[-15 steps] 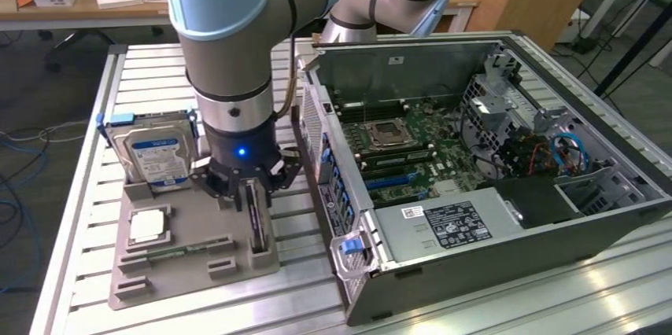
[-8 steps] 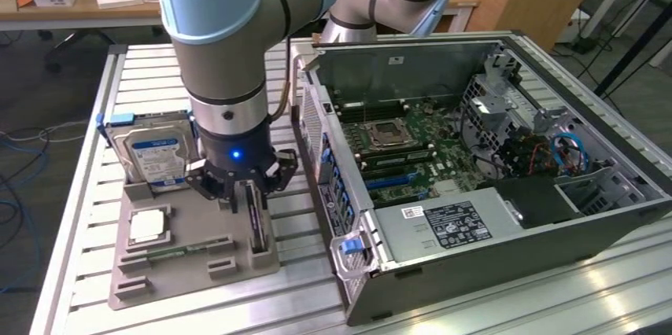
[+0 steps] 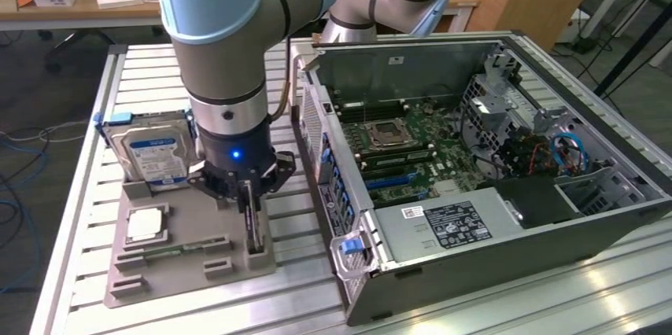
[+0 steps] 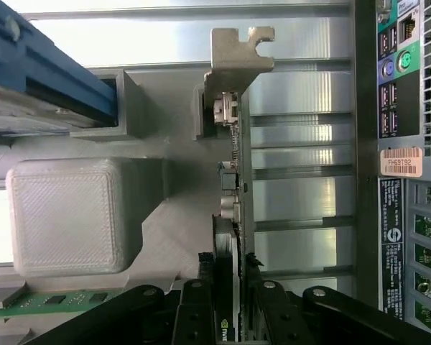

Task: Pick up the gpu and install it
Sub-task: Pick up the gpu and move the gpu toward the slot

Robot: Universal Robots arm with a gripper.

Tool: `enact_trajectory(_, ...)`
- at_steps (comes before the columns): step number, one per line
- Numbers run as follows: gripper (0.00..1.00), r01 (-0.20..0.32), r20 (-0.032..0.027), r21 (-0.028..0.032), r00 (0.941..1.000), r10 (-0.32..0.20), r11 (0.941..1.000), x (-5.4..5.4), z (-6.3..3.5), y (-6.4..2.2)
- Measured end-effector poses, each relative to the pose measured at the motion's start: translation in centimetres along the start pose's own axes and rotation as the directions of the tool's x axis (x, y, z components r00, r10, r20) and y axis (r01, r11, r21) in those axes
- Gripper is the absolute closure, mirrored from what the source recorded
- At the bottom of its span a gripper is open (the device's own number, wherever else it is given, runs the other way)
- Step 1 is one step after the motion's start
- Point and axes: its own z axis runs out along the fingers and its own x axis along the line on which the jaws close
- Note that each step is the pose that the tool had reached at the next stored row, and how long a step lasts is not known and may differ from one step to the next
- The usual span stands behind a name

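Pincer (image 4: pixel 230 287) nearest, clamped narrow on both faces of the gpu (image 4: pixel 233 180). Card stands on edge in 1 slot of the grey holder (image 3: pixel 200 217) on the table (image 3: pixel 299 272). Hard drive (image 3: pixel 153 154) upright at the holder's far end. Open computer case (image 3: pixel 473 154) just beside, to the exterior view's right.

This looks like a robot lab or a workshop. A big robot arm (image 3: pixel 226 52) stands over a metal table (image 3: pixel 147 83) made of long bars. An open computer case (image 3: pixel 473 170) lies on it, right of the middle. At the upper left is a wooden desk (image 3: pixel 63 12) with small boxes. Cables (image 3: pixel 24 137) lie on the floor at the left edge.
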Motion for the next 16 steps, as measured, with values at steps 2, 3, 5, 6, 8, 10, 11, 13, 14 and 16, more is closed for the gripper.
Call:
enact_trajectory(2,0.73,0.0,0.0001,0.0,1.0,0.0,1.0,0.0,0.0,0.0)
enact_trajectory(3,0.73,0.0,0.0001,0.0,1.0,0.0,1.0,0.0,0.0,0.0)
enact_trajectory(5,0.73,0.0,0.0001,0.0,1.0,0.0,1.0,0.0,0.0,0.0)
enact_trajectory(6,0.73,0.0,0.0001,0.0,1.0,0.0,1.0,0.0,0.0,0.0)
enact_trajectory(8,0.73,0.0,0.0009,-0.0002,1.0,0.0,1.0,0.0,-0.16,0.0)
enact_trajectory(10,0.73,0.001,0.0013,-0.0002,1.0,-0.001,1.0,0.0,-1.06,0.01)
enact_trajectory(11,0.73,0.001,0.0014,-0.0003,1.0,-0.001,1.0,0.0,-1.49,0.01)
enact_trajectory(13,0.73,0.001,0.0014,-0.0004,1.0,-0.001,1.0,-0.1,-2.43,0.02)
enact_trajectory(14,0.73,0.001,0.0015,-0.0004,1.0,-0.001,1.0,-0.1,-2.88,0.02)
enact_trajectory(16,0.73,0.001,0.0014,-0.0004,1.0,-0.001,1.0,-0.1,-3.78,0.03)
